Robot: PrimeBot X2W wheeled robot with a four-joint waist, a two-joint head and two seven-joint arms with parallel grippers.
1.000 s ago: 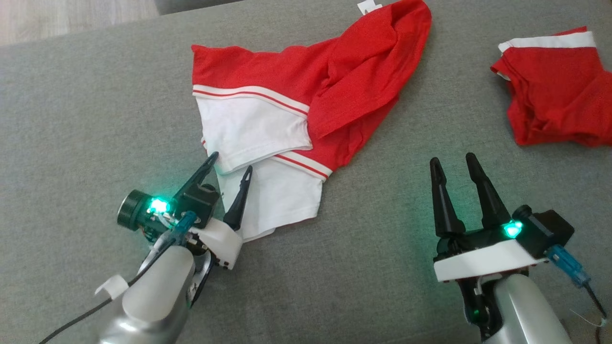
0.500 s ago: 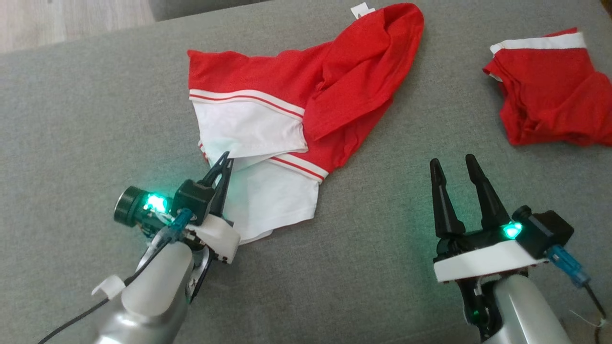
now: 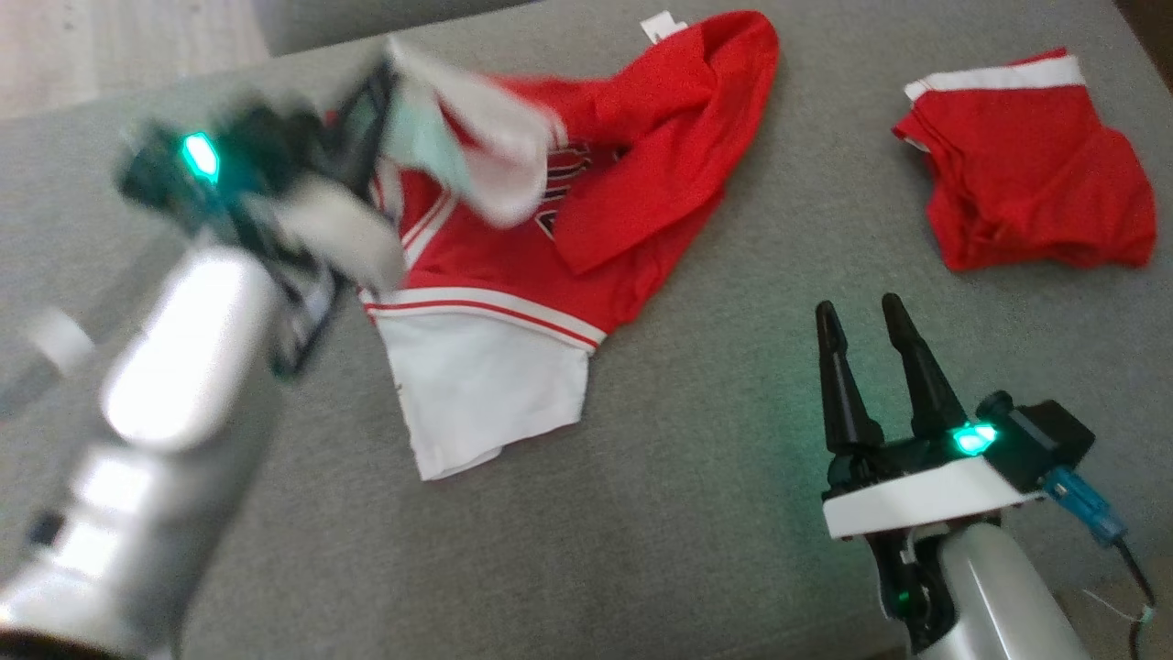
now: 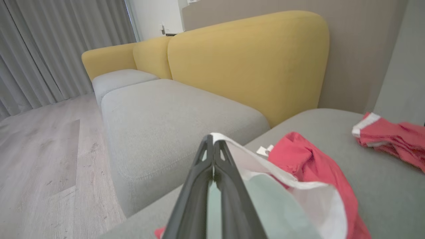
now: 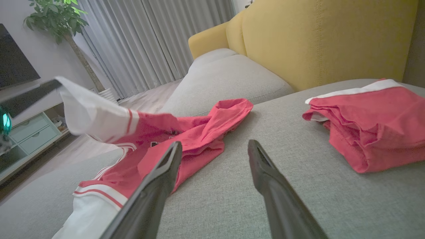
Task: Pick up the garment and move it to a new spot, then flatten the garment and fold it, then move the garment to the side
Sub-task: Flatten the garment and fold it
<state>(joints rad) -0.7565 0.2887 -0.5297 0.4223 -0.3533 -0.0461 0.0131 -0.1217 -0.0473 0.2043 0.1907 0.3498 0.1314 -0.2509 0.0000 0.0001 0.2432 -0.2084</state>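
The garment (image 3: 641, 165) is a red shirt with white, red-striped sleeves, spread on the grey cushion (image 3: 733, 513). My left gripper (image 3: 380, 87), blurred at the upper left of the head view, is shut on a white sleeve and holds it raised above the cushion. In the left wrist view its fingers (image 4: 212, 141) are pressed together on the sleeve's hem, with the garment (image 4: 298, 159) trailing down to the right. My right gripper (image 3: 857, 312) stands open over bare cushion at the lower right, nothing between its fingers. In the right wrist view the garment (image 5: 199, 129) lies ahead and to the left.
A second red garment (image 3: 1026, 183) with a white band lies folded at the right of the cushion. A yellow sofa back (image 4: 249, 59) and a grey seat rise beyond the cushion's far edge. Wooden floor (image 4: 43, 149) lies off the left side.
My left gripper closed on the white sleeve and lifted it up and away toward the far left, unfolding that side of the garment. The right arm stayed still; the camera shifted slightly.
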